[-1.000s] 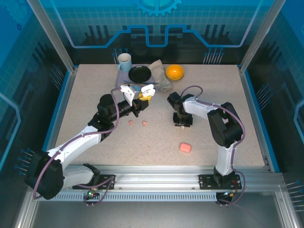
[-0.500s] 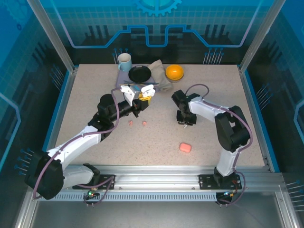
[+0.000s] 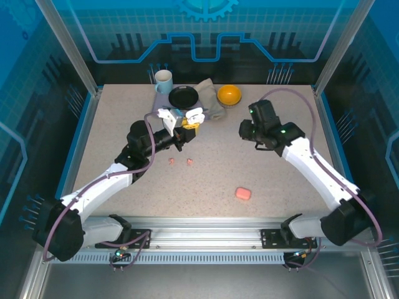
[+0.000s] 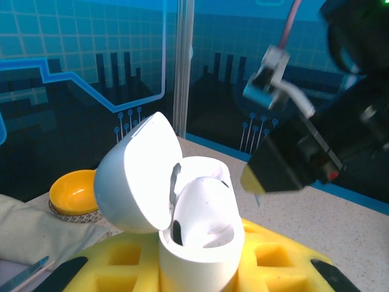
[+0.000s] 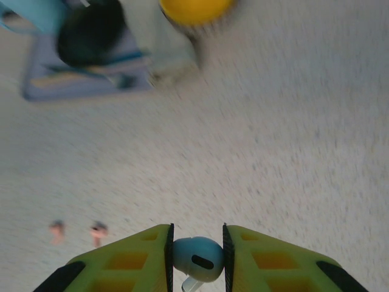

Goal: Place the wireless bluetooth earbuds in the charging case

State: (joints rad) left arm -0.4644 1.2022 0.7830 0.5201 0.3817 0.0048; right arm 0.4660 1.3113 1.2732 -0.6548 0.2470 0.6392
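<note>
now, the white earbud (image 5: 198,260) sits pinched between the yellow pads (image 5: 134,261) of the right gripper (image 5: 196,243), lifted over the table (image 5: 273,121). the pads press on the two sides of its bulb and the short stem is free of them. i judge this earbud as very light, hard and glossy, so it is slippery. on such a round form a strong squeeze can make it turn or jump out. the bulb sides are a good place to hold, because the stem must enter the well first.

the white charging case (image 4: 197,237) is clenched at its lower shell by the left gripper (image 4: 200,271), raised off the table, with the lid (image 4: 137,179) swung open and back. it is also smooth and light, but stiff enough for a firm hold low on the shell, which leaves the hinge and the wells free. the rounded white form inside may be the other white earbud — i cannot say for sure.

the two pink earbuds (image 3: 180,161) lie close together on the table near the left arm, and the pink case (image 3: 243,194) lies well apart from them, closer to the near edge.
</note>
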